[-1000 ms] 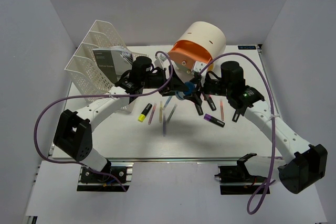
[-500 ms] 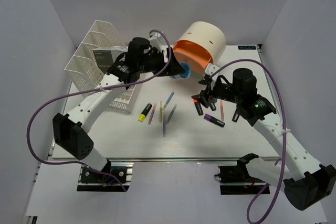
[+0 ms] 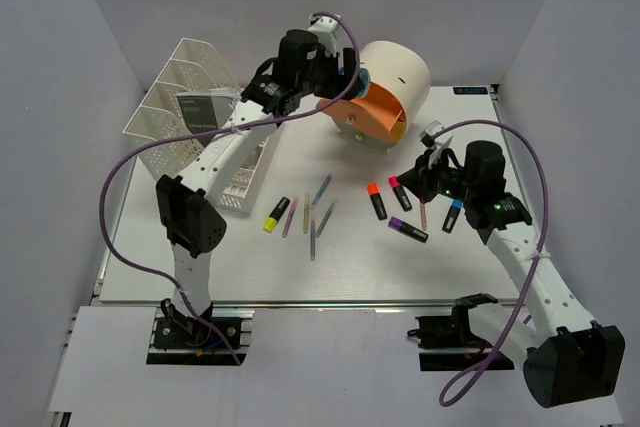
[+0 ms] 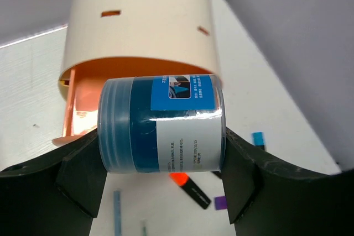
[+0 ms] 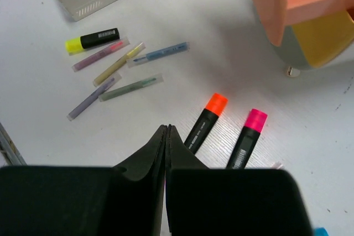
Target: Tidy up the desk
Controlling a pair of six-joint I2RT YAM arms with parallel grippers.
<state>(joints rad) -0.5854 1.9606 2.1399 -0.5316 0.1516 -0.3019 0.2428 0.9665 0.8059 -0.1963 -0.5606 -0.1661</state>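
My left gripper is raised in front of the cream drawer unit, shut on a blue jar. In the left wrist view the blue jar, with its white label, lies sideways between the black fingers, just before the drawer unit's orange drawer. My right gripper hovers well above the white desk at the right, shut and empty. Its closed tips point beside an orange marker and a pink marker.
A white mesh file rack stands at the back left. Loose on the desk lie a yellow highlighter, several thin pens, and orange, pink, purple and blue markers. Grey walls enclose the sides.
The left arm has lifted the blue jar from the middle of the desk up to the drawer unit. The right gripper has drawn back to the right and shut.
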